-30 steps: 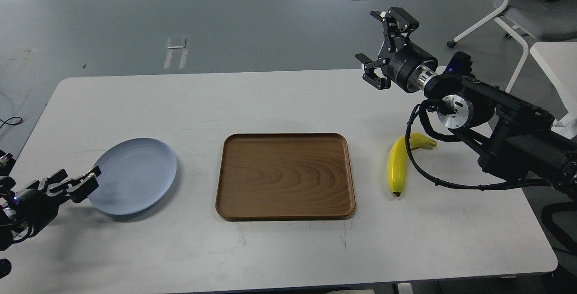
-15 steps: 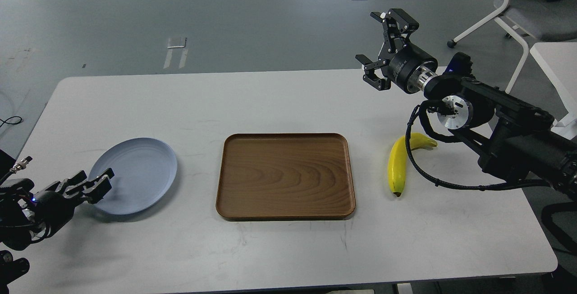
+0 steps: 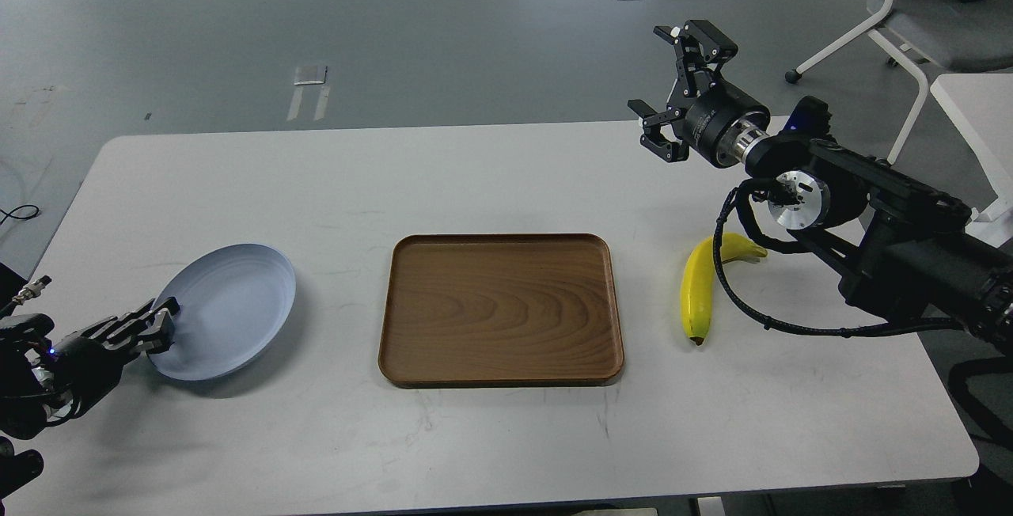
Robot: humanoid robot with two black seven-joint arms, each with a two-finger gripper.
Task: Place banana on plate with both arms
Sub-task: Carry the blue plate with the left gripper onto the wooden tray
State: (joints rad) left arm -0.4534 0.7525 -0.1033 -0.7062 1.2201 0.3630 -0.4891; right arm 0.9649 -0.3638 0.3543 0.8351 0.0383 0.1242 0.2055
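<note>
The pale blue-grey plate (image 3: 229, 306) sits at the table's left, its left rim raised so that it tilts. My left gripper (image 3: 158, 326) is shut on that left rim. The yellow banana (image 3: 698, 288) lies on the table right of the tray, dark tip toward me, with my right arm's black cable crossing its far end. My right gripper (image 3: 671, 81) is open and empty, held high over the table's far right edge, well beyond the banana.
A brown wooden tray (image 3: 501, 309) lies in the middle of the white table (image 3: 506, 176). A white office chair (image 3: 910, 17) and another white table (image 3: 977, 116) stand off to the right.
My left gripper pulled back to the plate's left rim and closed on it; the plate has shifted left and tipped up. My right gripper has barely moved.
</note>
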